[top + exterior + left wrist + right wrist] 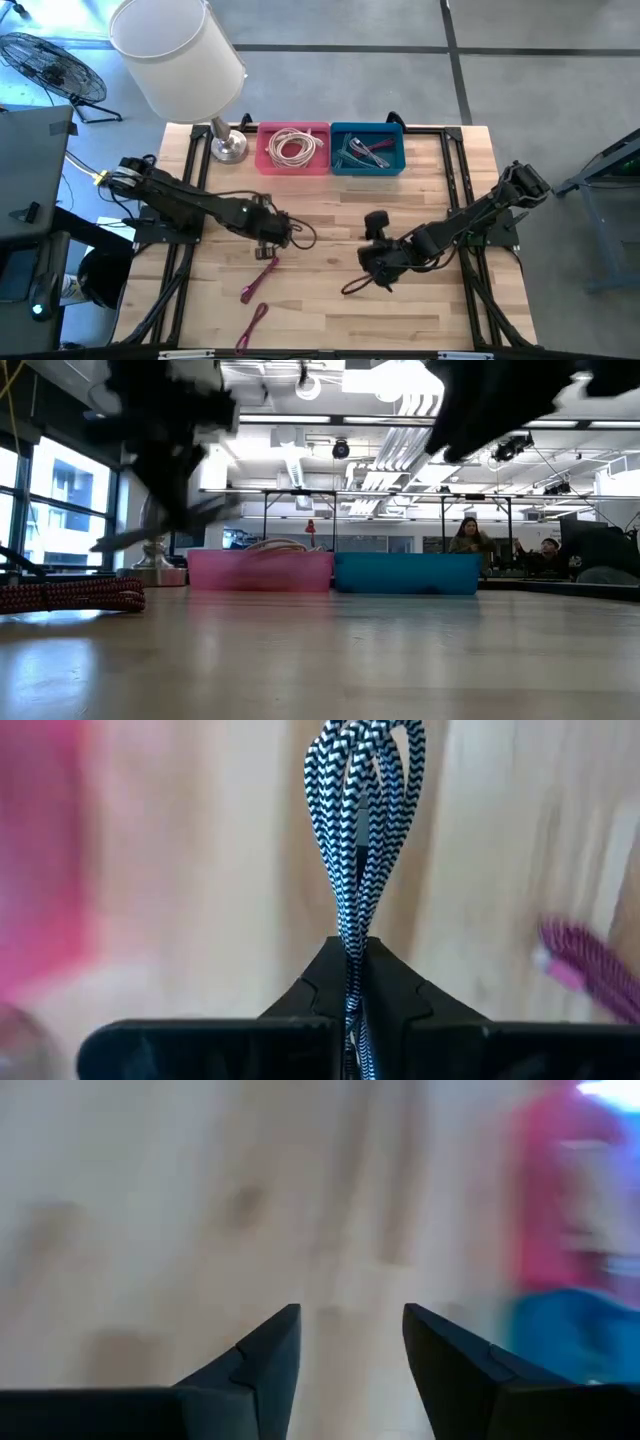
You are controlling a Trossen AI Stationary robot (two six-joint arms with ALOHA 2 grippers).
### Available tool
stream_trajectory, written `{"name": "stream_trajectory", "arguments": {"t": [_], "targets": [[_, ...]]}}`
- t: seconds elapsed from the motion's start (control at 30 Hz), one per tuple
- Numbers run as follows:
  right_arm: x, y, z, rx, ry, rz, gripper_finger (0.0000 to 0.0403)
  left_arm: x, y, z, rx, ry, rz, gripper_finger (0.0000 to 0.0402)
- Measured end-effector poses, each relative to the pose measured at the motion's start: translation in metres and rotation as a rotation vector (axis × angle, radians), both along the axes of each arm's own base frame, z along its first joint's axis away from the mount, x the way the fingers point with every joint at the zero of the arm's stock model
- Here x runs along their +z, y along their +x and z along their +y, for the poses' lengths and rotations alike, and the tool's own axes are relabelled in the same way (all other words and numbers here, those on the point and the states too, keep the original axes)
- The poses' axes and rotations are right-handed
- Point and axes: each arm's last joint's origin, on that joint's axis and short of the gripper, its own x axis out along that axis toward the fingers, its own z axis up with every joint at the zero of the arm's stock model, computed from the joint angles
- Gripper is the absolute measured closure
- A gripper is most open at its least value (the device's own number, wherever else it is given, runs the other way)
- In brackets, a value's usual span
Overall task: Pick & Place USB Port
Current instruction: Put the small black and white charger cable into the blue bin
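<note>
My left gripper (pixel 281 235) is over the middle left of the table, shut on a black-and-white braided cable (pixel 362 810). My right gripper (pixel 367 259) is open and empty over the middle right of the table; in its wrist view (pixel 350 1320) only bare wood shows between the fingers. A thin black wire of its own hangs just near of it. A magenta braided cable (pixel 260 277) lies on the table near of my left gripper and also shows in the low view (pixel 70 595). My left gripper pinches a bunch of several strands of the black-and-white cable (pixel 351 925) between its two fingers. The looped strands (pixel 370 760) stick out past the fingertips. In the low view the gripper stands above the table top.
A pink bin (pixel 293 148) with a coiled white cable and a blue bin (pixel 367 150) with several cables stand side by side at the far edge. A lamp (pixel 180 50) stands at the far left. A second magenta piece (pixel 250 326) lies by the near edge. People (pixel 468 538) sit beyond the table.
</note>
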Motion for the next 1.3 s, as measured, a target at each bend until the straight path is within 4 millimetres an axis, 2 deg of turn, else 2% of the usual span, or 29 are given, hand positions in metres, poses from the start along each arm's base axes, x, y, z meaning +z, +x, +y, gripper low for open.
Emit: {"name": "stream_trajectory", "arguments": {"t": [0.1,0.23,0.37,0.47,0.57,0.7,1.07,1.17,1.3], "targets": [[0.004,0.000,-0.004,-0.107,-0.187,-0.104,0.0233,0.031,-0.006,0.005,-0.029,0.127,-0.055,0.0394],[0.009,-0.002,-0.006,-0.203,-0.369,-0.211,0.0233,0.072,-0.019,0.012,-0.049,0.252,-0.236,0.0394],[0.011,0.000,-0.011,-0.267,-0.416,-0.261,0.0233,0.105,-0.031,0.016,-0.111,0.314,-0.486,0.0394],[0.012,0.009,-0.017,-0.286,-0.326,-0.278,0.0233,0.119,-0.036,0.017,-0.197,0.351,-0.662,0.0394],[0.016,0.021,-0.020,-0.238,-0.213,-0.308,0.0237,0.121,-0.037,0.016,-0.288,0.373,-0.788,0.0394],[0.024,0.034,-0.021,-0.159,-0.165,-0.371,0.0244,0.114,-0.035,0.014,-0.362,0.370,-0.897,0.0394],[0.047,0.056,-0.019,0.156,-0.003,-0.539,0.0246,0.096,-0.031,0.007,-0.507,0.302,-1.151,0.0394],[0.048,0.057,-0.020,0.189,-0.003,-0.550,0.0246,0.092,-0.032,0.006,-0.537,0.281,-1.179,0.0394],[0.049,0.059,-0.024,0.151,-0.046,-0.555,0.0246,0.093,-0.033,0.005,-0.574,0.255,-1.236,0.0394]]}}
